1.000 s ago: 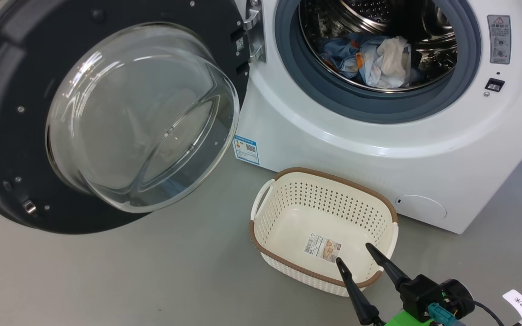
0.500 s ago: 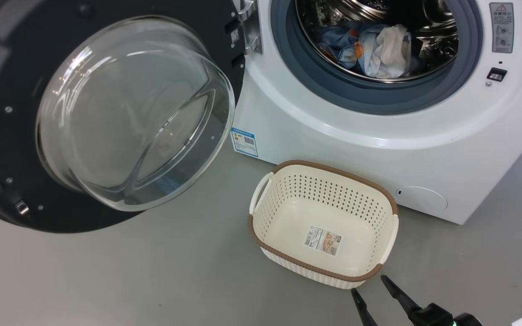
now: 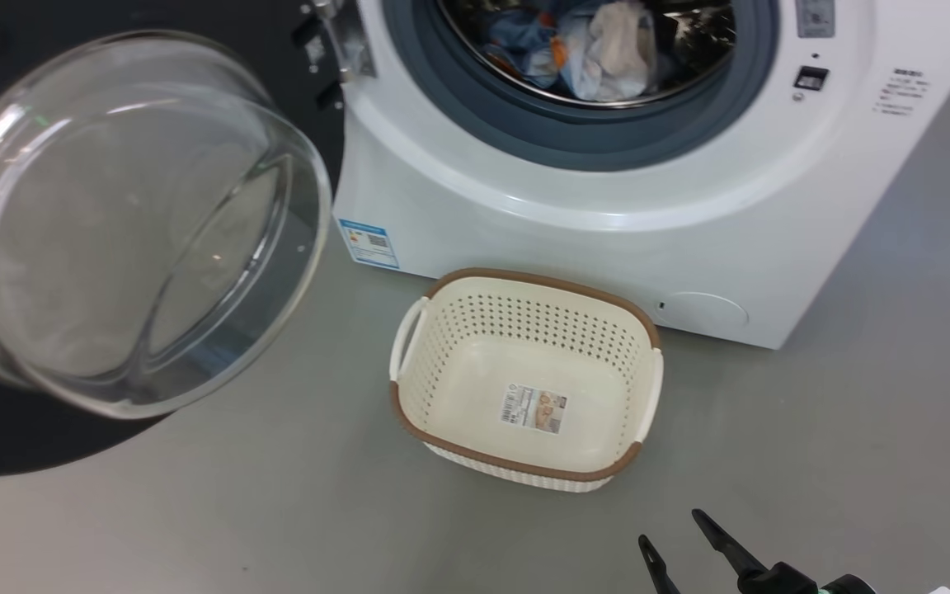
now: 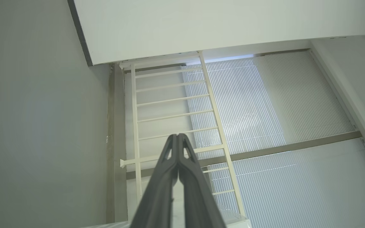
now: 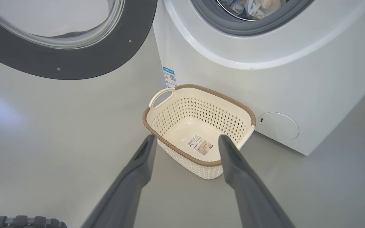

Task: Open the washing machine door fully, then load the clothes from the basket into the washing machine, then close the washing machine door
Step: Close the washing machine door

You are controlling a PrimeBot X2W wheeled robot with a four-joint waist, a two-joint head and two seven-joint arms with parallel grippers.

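The washing machine (image 3: 607, 206) stands at the top with its door (image 3: 112, 223) swung wide open to the left, glass bowl bulging outward. The clothes (image 3: 582, 41), blue, orange and cream, lie inside the drum. On the floor in front sits the basket (image 3: 541, 276), holding nothing but a label sticker. My right gripper (image 3: 670, 528) is open and hangs above the floor, just nearer than the basket's front right corner. In the right wrist view the right gripper (image 5: 186, 136) points at the basket (image 5: 220, 95), with the door (image 5: 74, 63) and clothes (image 5: 252, 4) above. My left gripper (image 4: 177, 135) is shut on nothing and points at a wall.
Grey floor (image 3: 854, 454) spreads around the basket and to the machine's right. A blue label (image 3: 368, 243) and a round cover (image 3: 706, 312) mark the machine's front. A white ladder-like rail (image 4: 169, 101) shows past the left fingers. A ribbed wheel edge (image 5: 21, 221) shows at the bottom.
My right gripper has drawn back from over the basket's front rim to the floor in front of it. The head camera has turned, sliding the whole scene left.
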